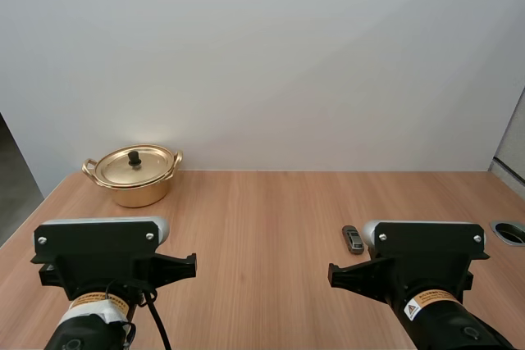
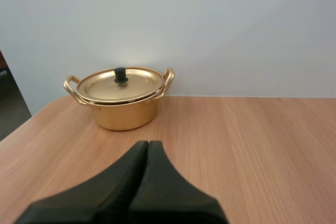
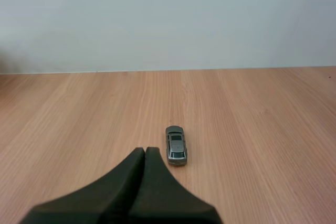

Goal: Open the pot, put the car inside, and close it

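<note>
Both sets of jaws are closed, empty; the lidded pot (image 2: 123,109) stands ahead of my left; I'd lift by its black knob (image 2: 121,74); the car (image 3: 176,145), probably hard and light, lies near my right; I'd pinch its sides.

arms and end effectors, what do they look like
The left arm and right arm are black with blocky housings, pale grey tops and orange-yellow label bands; the right bears a white triangle sticker. Matte black tapered fingers form the left end effector and right end effector.

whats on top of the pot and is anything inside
A lid with a black knob sits on the pot. It covers the inside, so any contents cannot be seen.
</note>
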